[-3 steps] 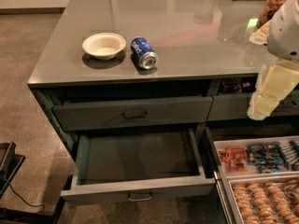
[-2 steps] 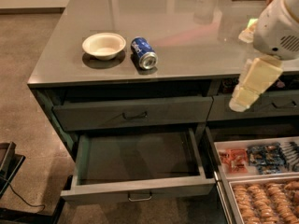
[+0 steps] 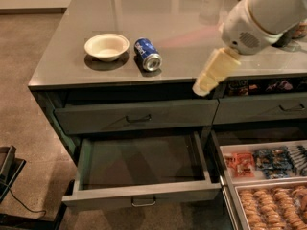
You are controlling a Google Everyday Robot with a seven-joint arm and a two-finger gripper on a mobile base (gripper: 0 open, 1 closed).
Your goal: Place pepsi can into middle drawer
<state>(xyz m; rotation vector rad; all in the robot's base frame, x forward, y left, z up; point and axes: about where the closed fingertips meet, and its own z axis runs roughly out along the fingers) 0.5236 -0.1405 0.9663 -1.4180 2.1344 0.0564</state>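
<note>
Countertop cabinet with several drawers pulled out, seen from above and in front.

The gripper (image 3: 201,86) (pale yellow, at the end of the white arm (image 3: 261,16)) hangs at the front edge of the grey countertop (image 3: 192,18), tilted downward and toward the left of the view. It is open, and it holds nothing that can be seen.

The pepsi can (image 3: 147,54) lies on its side on the countertop, well apart from the gripper, to its left in the view and a little farther back. The can's silver end faces the camera. The white bowl (image 3: 107,46) stands just beside the can, on the side away from the gripper.

The middle drawer (image 3: 144,159) stands open below the gripper and to its left in the view, showing its plain dark floor and the silvery handle (image 3: 143,202) on its front. The shallower upper drawer (image 3: 136,116) (dark curved handle) is closed directly under the countertop, nearer the gripper. Below the gripper and to its right in the view, the snack trays (image 3: 265,161) lie exposed in open narrower drawers.
</note>
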